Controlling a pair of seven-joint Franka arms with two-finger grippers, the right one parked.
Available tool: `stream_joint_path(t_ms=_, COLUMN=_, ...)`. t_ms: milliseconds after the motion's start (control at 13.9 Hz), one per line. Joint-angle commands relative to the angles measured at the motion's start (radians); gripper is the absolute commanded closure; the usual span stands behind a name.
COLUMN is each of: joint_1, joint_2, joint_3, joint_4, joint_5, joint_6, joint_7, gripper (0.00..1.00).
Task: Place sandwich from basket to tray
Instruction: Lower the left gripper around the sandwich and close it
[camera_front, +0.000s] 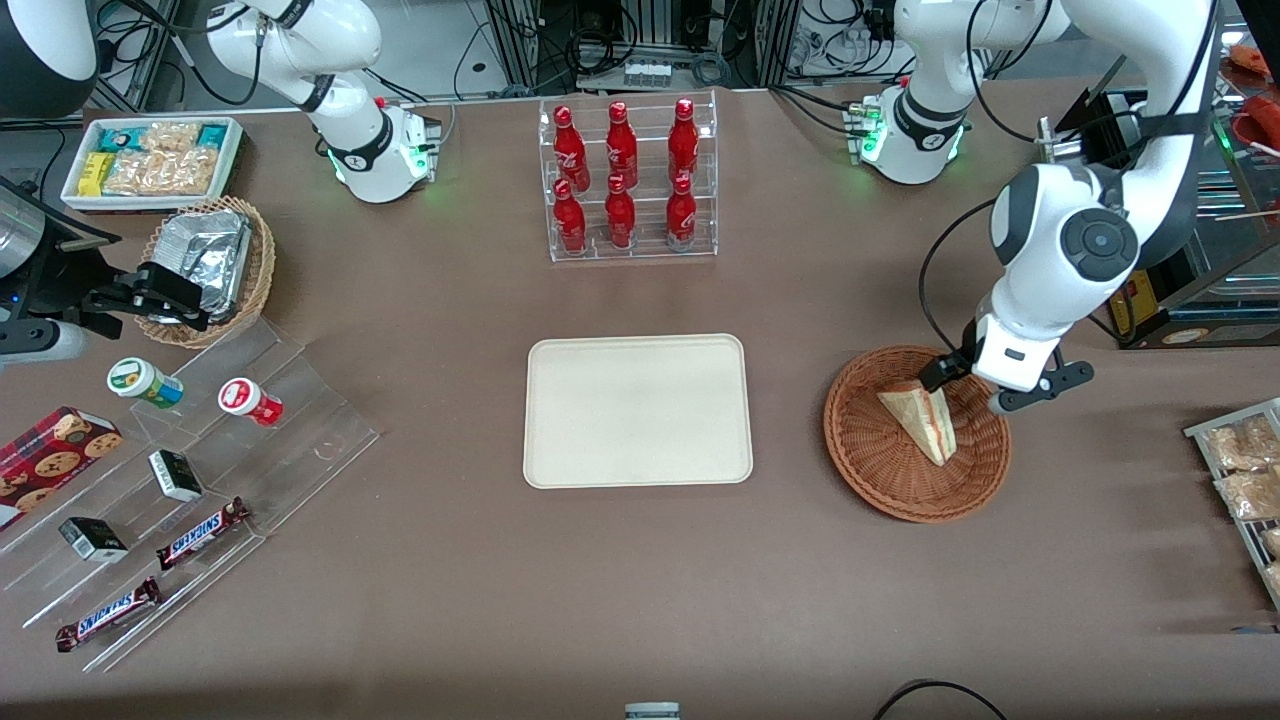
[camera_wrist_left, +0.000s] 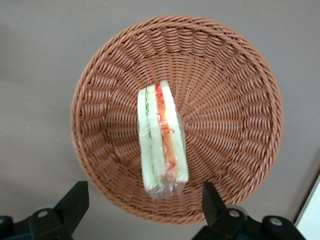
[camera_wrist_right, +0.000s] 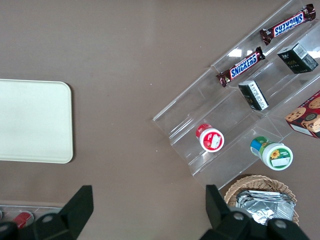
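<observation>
One sandwich (camera_front: 922, 420) lies in the one reddish-brown basket (camera_front: 870, 462), at the right of the front view.
The left arm's gripper (camera_wrist_left: 145, 212) hangs above the basket's rim, fingers (camera_wrist_left: 75, 202) spread wide with nothing between them. The single cream tray (camera_front: 638, 410) sits mid-frame, well apart from the basket. Six red bottles (camera_front: 622, 178) stand in a clear rack (camera_front: 631, 246) above it; two Snickers bars (camera_front: 202, 533) lie lower left.
</observation>
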Motion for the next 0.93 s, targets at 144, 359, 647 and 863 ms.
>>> stream_joint_path(t_ms=144, joint_1=-0.025, joint_2=0.076, joint_3=-0.006, joint_4=0.003, joint_5=0.006, joint_6=0.08, joint_7=-0.097, gripper=0.0)
stream_joint_path(t_ms=359, joint_1=-0.025, joint_2=0.121, joint_3=-0.006, joint_4=0.005, joint_5=0.007, joint_6=0.102, joint_7=-0.095, gripper=0.0)
stream_joint_path(t_ms=647, joint_1=-0.025, joint_2=0.162, joint_3=-0.005, joint_4=0.003, joint_5=0.015, joint_6=0.132, joint_7=-0.095, gripper=0.14)
stream_joint_path(t_ms=863, joint_1=-0.024, joint_2=0.158, joint_3=-0.005, joint_4=-0.003, joint_5=0.017, joint_6=0.131, joint_7=-0.092, gripper=0.98)
